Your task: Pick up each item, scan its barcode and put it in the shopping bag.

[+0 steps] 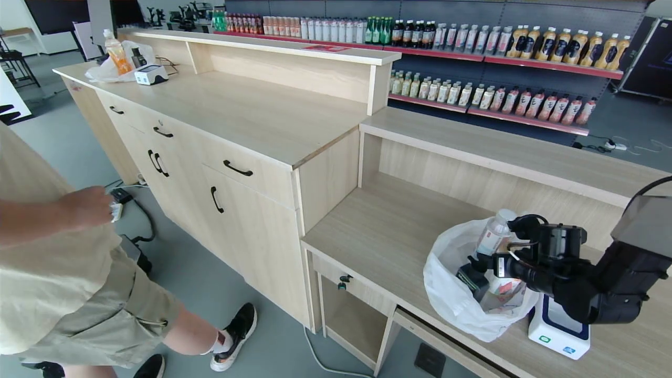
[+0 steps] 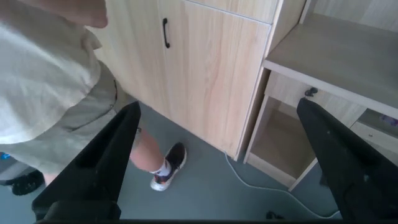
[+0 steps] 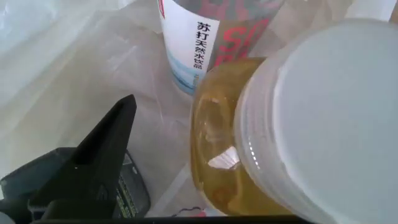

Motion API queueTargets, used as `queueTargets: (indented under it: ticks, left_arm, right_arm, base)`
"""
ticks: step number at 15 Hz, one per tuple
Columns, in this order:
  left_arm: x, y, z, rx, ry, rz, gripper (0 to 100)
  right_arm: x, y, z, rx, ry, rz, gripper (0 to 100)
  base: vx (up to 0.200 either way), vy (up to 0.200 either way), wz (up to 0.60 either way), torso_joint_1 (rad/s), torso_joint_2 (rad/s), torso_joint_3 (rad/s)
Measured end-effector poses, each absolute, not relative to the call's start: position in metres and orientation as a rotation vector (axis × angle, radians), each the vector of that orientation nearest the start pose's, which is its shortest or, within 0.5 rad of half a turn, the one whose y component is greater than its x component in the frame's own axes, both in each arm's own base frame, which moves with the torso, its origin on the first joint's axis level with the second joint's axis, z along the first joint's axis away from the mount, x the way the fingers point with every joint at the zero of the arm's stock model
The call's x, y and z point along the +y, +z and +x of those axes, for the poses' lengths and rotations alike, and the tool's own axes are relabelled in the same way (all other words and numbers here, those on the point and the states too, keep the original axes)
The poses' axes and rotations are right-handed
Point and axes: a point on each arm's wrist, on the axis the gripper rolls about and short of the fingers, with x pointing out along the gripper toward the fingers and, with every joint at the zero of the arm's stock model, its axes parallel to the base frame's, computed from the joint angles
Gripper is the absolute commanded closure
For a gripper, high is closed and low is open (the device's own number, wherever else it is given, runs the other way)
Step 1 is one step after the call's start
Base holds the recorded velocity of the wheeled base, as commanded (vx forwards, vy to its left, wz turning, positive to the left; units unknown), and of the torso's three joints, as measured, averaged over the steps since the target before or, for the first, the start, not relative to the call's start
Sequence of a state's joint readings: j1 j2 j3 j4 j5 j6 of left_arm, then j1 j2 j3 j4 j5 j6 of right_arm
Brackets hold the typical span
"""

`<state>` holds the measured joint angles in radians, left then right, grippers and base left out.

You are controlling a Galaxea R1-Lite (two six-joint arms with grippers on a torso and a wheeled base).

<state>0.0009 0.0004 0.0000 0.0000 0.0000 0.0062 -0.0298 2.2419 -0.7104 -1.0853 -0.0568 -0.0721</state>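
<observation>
**While the right gripper hangs open in the bag, two bottles and a dark item stand inside**

Since every item must end up bagged once it is scanned, the white, crinkled thin-plastic shopping bag (image 1: 451, 294) sits with its mouth spread wide on the low, pale-wood surface (image 1: 388, 231) at the lower right of the head view. The boxy white scanner with a blue band (image 1: 559, 328) stands just beside it, so the path from scan to drop looks short.

The right gripper (image 1: 483, 270) is down in the bag's mouth with its jaws wide. In the right wrist view one black finger (image 3: 93, 168) stands apart from the round plastic bottle of amber liquid with a white cap (image 3: 217, 155), so nothing is clamped. I judge the amber bottle to be resting free in the bag, with this item's drop done or nearly so. Behind it stands the clear plastic bottle with a white label and red print (image 3: 199, 37), also upright, its pale cap poking above the bag's rim in the head view.

The left gripper (image 2: 217, 106) hangs wide and empty over the grey floor (image 2: 205, 186) beside the wooden cabinet (image 2: 205, 56). It is probably parked there because this step needs only one arm.

By count, there is one shopping bag at the gripper, two bottles and a dark item in it, one scanner beside it, and two grippers, neither loaded. At the upper left of the head view, on the higher surface, lie one more white plastic bag (image 1: 100, 71), one orange bottle (image 1: 116, 52) and one more small white device (image 1: 150, 74). Whether anything else lies deeper in the near bag I cannot tell.
</observation>
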Motion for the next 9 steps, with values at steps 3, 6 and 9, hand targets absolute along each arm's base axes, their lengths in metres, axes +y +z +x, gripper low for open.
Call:
queueTargets:
  ticks: [3, 6, 9]
  left_arm:
    - [0.0, 0.075, -0.023, 0.0, 0.001, 0.006, 0]
    - [0.0, 0.075, -0.023, 0.0, 0.001, 0.006, 0]
    - [0.0, 0.075, -0.023, 0.0, 0.001, 0.006, 0]
  right_arm:
    - [-0.02, 0.053, 0.354, 0.376, -0.066, -0.078, 0]
    - [-0.025, 0.083, 0.342, 0.329, -0.073, -0.144, 0]
    - [-0.027, 0.118, 0.317, 0.292, -0.082, -0.3, 0]
  base:
    - [0.0, 0.0, 0.0, 0.0, 0.0, 0.0]
    - [0.0, 0.0, 0.0, 0.0, 0.0, 0.0]
    - [0.0, 0.0, -0.2, -0.001, 0.0, 0.004]
